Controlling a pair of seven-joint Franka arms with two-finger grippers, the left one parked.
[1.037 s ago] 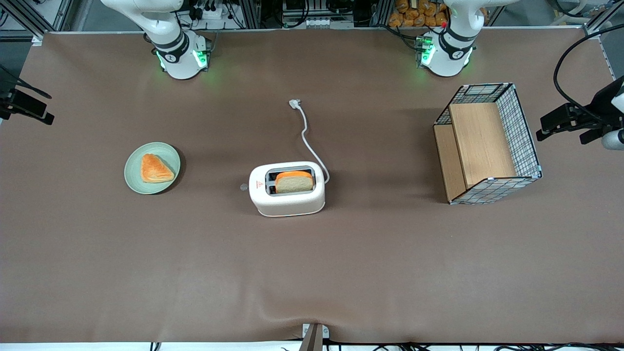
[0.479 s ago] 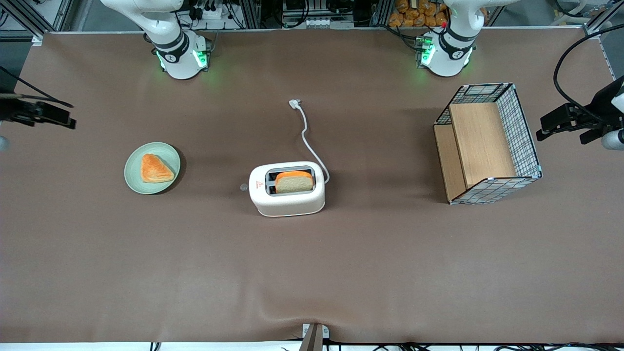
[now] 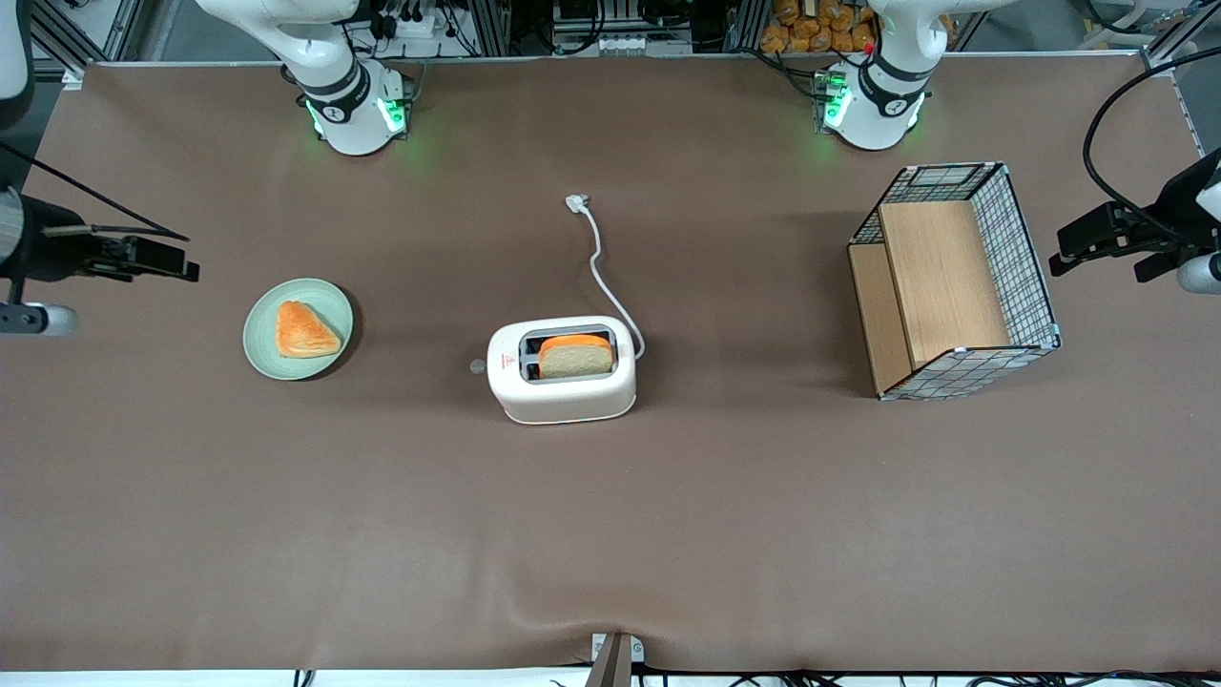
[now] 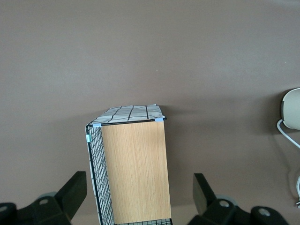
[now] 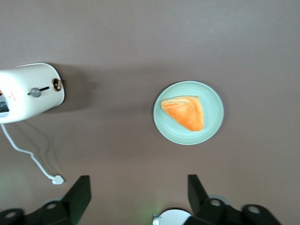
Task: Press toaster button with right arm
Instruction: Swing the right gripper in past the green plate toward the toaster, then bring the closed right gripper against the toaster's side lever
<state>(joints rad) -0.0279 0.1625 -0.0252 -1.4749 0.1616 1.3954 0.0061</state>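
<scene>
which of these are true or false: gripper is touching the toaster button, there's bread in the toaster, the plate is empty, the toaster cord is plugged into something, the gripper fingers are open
1. The gripper is touching the button. False: it hangs well away from the toaster, toward the working arm's end of the table, farther out than the plate.
2. There is bread in the toaster. True: a slice of bread stands in one slot.
3. The plate is empty. False: an orange triangular pastry lies on it.
4. The cord is plugged into something. False: its plug lies loose on the table.
5. The gripper fingers are open. True: the right wrist view shows the fingers set wide apart with nothing between them.
</scene>
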